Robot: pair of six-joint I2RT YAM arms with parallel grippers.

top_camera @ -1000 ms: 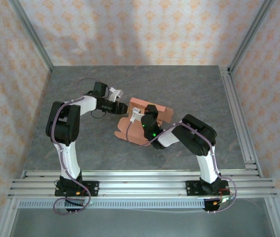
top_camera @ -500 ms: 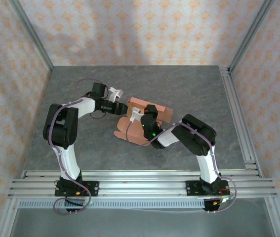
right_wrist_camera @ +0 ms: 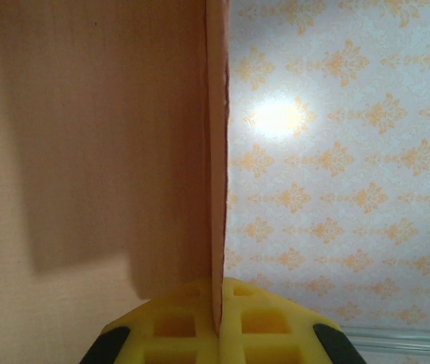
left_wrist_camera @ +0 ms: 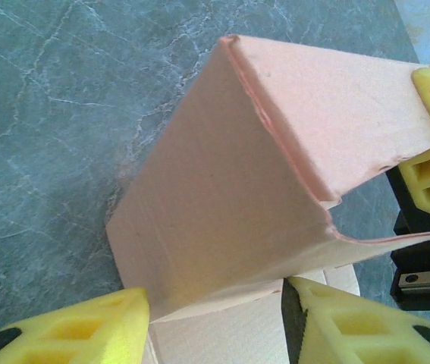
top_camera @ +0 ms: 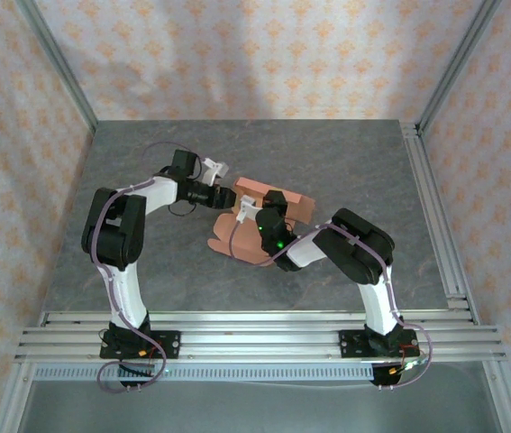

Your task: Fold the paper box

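1. Left hand [top_camera: 223,194]: it points in from the left, and the box [left_wrist_camera: 222,197] lies directly to its right, mid-desk [top_camera: 354,162].
2. The box's long axis runs left to right in the top view, with the right end angled slightly toward the arm bases.
3. In the left wrist view its fingers [left_wrist_camera: 86,330] are open in front of a raised, folded wall at the left end, not gripping the card.
4. Right hand [right_wrist_camera: 218,299]: it enters from the near right and is clenched on a thin upright panel. The right wrist view shows that panel edge-on.
5. Both hands are at the box, so treat the next fold as hinging on that left-end wall. The top view hides the right hand's contact.
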